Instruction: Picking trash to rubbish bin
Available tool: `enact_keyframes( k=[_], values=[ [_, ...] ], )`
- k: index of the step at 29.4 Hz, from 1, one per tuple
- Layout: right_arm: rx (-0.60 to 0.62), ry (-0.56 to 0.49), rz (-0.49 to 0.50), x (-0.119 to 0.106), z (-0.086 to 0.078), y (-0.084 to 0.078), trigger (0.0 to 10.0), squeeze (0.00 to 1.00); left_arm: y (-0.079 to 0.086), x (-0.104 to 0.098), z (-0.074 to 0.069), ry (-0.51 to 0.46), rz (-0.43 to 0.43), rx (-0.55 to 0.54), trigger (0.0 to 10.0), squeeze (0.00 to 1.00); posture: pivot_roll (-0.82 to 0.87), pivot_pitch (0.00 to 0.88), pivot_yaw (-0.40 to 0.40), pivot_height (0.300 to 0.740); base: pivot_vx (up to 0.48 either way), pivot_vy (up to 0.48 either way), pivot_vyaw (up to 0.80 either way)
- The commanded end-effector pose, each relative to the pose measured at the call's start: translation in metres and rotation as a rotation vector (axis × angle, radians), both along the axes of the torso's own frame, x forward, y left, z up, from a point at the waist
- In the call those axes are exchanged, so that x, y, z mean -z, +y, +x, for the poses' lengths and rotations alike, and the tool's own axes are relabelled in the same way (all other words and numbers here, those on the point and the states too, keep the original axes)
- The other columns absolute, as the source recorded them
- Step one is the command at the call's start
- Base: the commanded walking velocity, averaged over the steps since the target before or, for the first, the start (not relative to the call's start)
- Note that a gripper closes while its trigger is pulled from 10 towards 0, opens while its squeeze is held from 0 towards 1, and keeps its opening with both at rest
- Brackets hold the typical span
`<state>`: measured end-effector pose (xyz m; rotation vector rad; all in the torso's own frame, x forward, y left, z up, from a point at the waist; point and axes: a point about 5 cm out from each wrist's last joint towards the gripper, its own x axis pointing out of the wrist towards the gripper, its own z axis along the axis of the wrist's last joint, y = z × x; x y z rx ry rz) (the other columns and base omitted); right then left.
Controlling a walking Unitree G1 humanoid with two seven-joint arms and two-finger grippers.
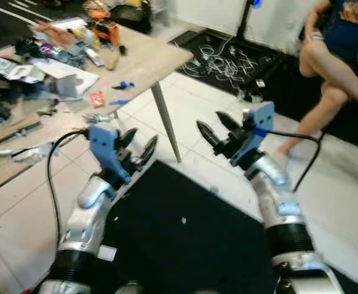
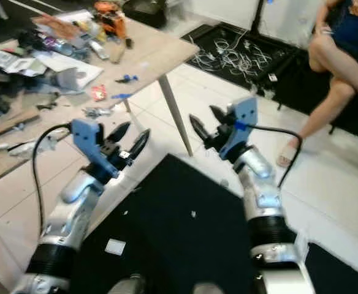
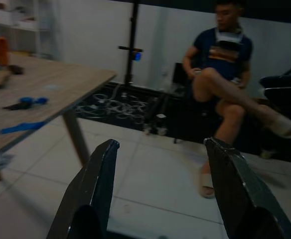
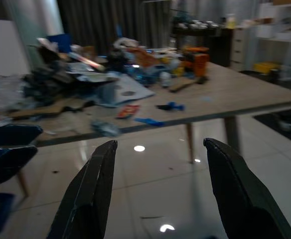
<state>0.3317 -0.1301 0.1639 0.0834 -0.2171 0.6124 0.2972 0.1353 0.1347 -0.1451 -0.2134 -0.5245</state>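
Both end effectors (image 1: 140, 146) (image 1: 214, 127) spread, holding nothing, near cluttered table (image 1: 148, 61)

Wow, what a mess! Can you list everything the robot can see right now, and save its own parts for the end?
Table: one, light wood with a thin metal leg, ahead on the robot's left.
Clutter pile: one heap, mixed colours, papers and wrappers over the table's far part.
Red packet: one, red, near the table's front edge.
Blue bits: a few, blue, on bare wood beside the packet.
Mat: one, black, on the white tiled floor under the arms.
Cables: one tangle, white, on dark flooring beyond the table.
Person: one, seated, legs crossed, far right.
Left claw: one, black fingers, open, raised over the mat.
Right claw: one, black fingers, open, raised alongside.
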Motion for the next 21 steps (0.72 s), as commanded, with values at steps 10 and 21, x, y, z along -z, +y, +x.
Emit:
enact_keyframes(
  k=[10, 21],
  values=[
    [-0.009, 0.016, -0.011, 0.0019, 0.0012, -0.0021, 10.0, 0.00, -0.0017, 0.0034, -0.0013, 0.024, 0.003, 0.019, 10.0, 0.00, -0.12, 0.000, -0.009, 0.740, 0.000, 0.000, 0.67],
    [-0.015, 0.023, -0.011, 0.0026, 0.0015, -0.0015, 10.0, 0.00, -0.0013, 0.0032, -0.0009, 0.026, 0.004, 0.022, 10.0, 0.00, -0.12, 0.000, -0.009, 0.740, 0.000, 0.000, 0.67]
  ],
)
